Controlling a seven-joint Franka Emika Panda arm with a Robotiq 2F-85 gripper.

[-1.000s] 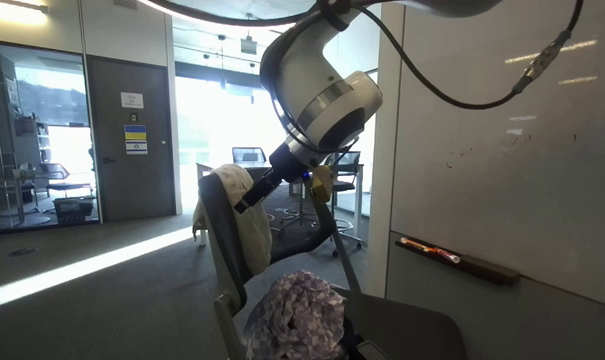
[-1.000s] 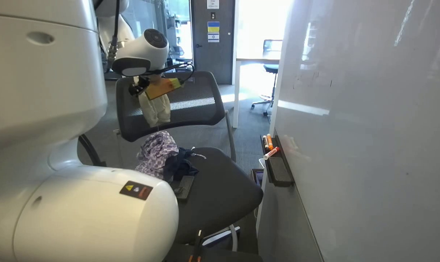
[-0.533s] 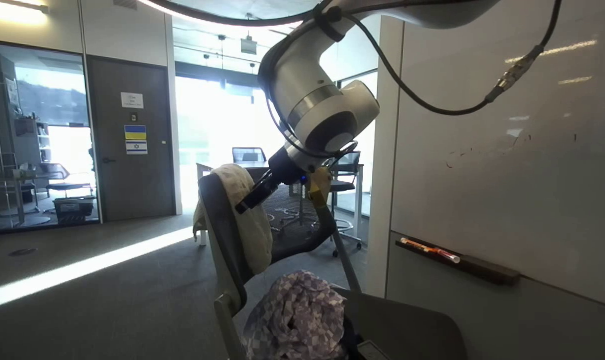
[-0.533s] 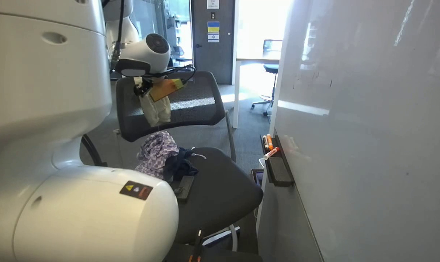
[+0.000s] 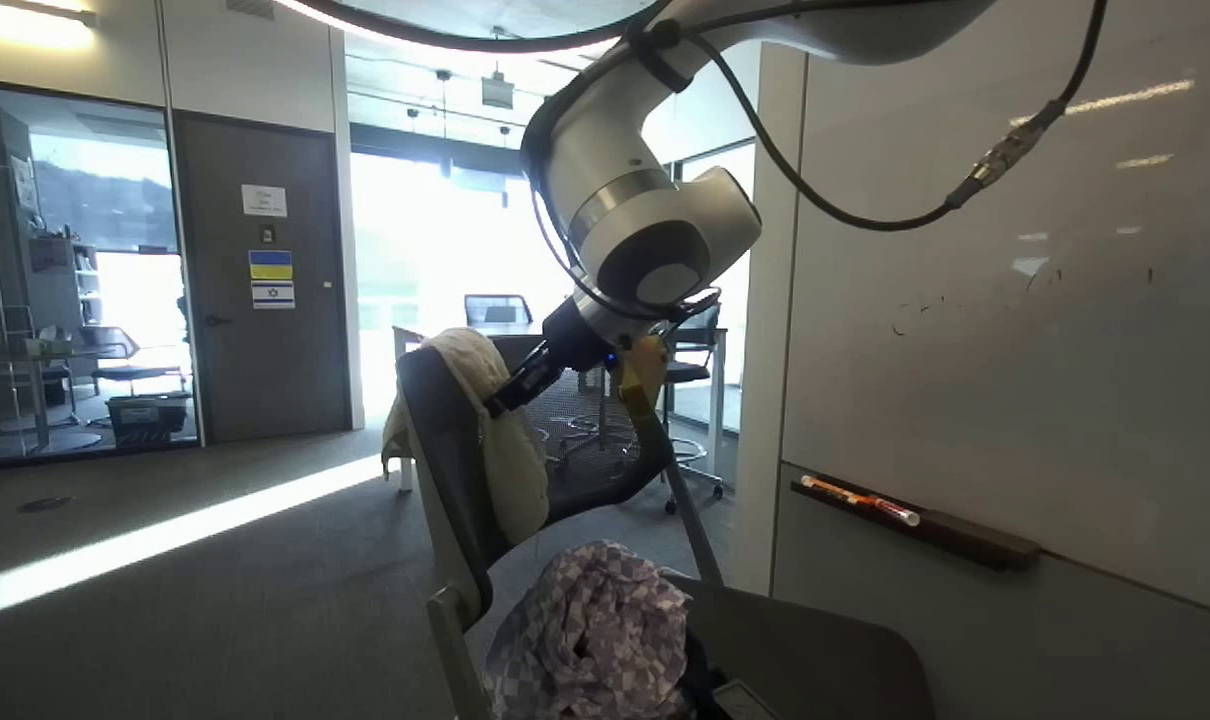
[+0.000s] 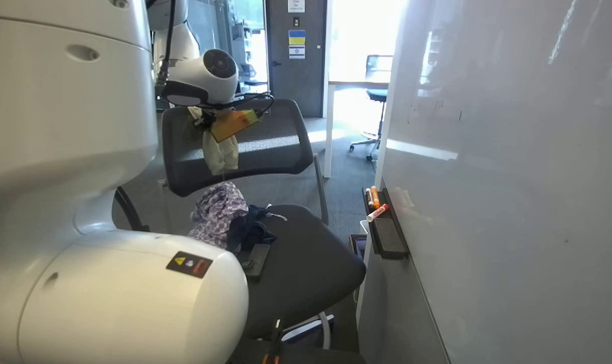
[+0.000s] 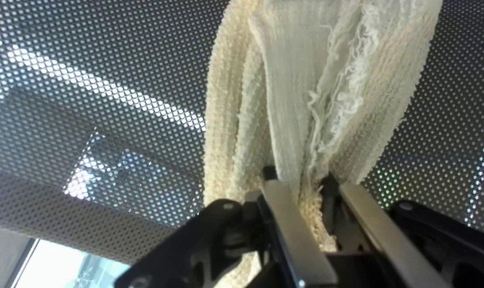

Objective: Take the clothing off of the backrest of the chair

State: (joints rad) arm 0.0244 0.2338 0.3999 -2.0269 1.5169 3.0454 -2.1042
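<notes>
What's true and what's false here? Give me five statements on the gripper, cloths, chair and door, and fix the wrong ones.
The gripper pinches the cream cloth. True.
The purple checked cloth lies on the seat. True.
The cream cloth lies on the seat. False; it hangs over the backrest.
The seat holds only the purple checked cloth. False; a dark cloth lies beside it.
A blue-and-yellow sheet is on the door. True.

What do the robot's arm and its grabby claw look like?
A smooth, rounded white arm with a silver band, a looping black cable and a dark rectangular label showing a yellow triangle. The black jointed gripper has flat pale finger strips.
</notes>
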